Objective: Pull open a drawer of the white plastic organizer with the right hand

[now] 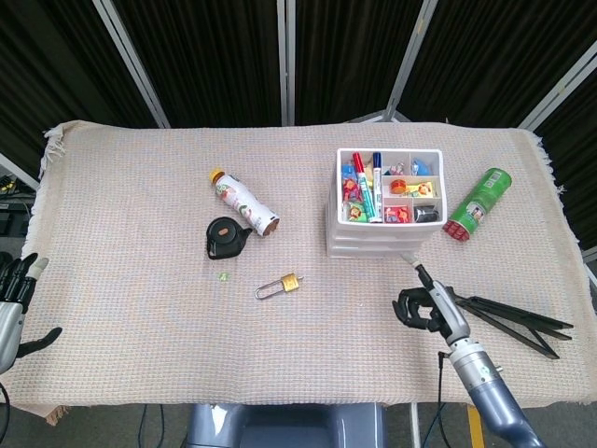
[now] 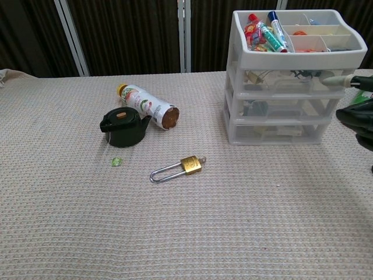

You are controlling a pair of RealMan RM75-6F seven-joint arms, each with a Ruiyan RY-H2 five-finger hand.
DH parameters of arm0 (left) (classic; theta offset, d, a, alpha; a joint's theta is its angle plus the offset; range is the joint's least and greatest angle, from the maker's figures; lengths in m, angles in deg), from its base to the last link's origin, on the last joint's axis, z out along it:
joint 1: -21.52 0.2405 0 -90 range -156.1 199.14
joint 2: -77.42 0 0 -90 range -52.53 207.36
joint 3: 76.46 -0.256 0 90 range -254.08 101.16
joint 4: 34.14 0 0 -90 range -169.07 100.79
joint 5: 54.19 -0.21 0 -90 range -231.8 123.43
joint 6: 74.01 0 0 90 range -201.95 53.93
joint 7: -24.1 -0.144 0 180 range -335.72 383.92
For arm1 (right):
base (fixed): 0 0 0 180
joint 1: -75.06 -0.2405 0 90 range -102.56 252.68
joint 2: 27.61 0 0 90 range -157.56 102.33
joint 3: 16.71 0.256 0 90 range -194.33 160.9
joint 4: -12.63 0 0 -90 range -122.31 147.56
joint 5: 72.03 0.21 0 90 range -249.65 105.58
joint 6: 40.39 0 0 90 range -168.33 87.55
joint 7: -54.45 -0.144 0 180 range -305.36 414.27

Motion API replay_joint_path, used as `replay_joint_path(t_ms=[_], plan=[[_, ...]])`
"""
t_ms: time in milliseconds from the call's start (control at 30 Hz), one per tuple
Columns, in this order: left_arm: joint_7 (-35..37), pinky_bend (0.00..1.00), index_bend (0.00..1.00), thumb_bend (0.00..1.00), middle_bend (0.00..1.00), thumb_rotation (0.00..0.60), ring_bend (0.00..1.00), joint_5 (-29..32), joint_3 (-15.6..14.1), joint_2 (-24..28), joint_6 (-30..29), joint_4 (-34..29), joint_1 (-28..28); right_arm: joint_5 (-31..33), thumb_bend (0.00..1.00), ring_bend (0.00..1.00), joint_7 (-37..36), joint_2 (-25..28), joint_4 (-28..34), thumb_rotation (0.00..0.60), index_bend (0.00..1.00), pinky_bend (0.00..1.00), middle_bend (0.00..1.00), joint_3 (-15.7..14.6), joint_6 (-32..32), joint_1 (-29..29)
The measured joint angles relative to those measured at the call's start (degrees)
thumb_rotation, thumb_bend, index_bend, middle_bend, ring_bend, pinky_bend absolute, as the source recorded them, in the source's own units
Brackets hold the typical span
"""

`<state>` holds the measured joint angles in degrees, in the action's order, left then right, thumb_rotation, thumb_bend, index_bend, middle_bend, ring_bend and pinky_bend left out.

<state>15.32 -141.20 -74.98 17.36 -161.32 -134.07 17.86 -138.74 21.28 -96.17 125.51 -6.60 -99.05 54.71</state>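
The white plastic organizer [image 1: 377, 233] [image 2: 280, 105] stands right of the table's middle, with three stacked drawers pushed in and an open top tray of markers and small items. My right hand [image 1: 427, 302] [image 2: 356, 114] is just in front of it and to its right, turned on edge. Most of its fingers are curled in on nothing. One pale-tipped finger [image 2: 333, 80] reaches toward the right end of the top drawer front; contact cannot be told. My left hand [image 1: 13, 301] hangs at the table's front left edge, fingers apart and empty.
A printed bottle [image 1: 244, 200] lies on its side left of the organizer, with a small black teapot, a tiny green bead [image 1: 224, 275] and a brass padlock [image 1: 280, 285] nearer the front. A green can [image 1: 478, 203] lies right of the organizer. Black tongs [image 1: 518, 319] lie to the right of my right hand.
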Motion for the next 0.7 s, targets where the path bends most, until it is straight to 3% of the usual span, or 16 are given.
replay_joint_path(t_ms=[533,700], plan=[[-0.1,0.0,0.0,0.1,0.0,0.6,0.0,0.1,0.2,-0.1,0.1,-0.1,0.0,8.4,0.38,0.84,5.7,-7.4,-1.5,0.6,0.04,0.75,0.74,3.1,0.9,-3.0],[0.0,0.0,0.0,0.1,0.0,0.6,0.0,0.0,0.2,0.0,-0.1,-0.2,0.1,9.7,0.38,0.84,6.8,-9.0,-2.1,0.6,0.01,0.75,0.74,3.6,0.5,-3.3]])
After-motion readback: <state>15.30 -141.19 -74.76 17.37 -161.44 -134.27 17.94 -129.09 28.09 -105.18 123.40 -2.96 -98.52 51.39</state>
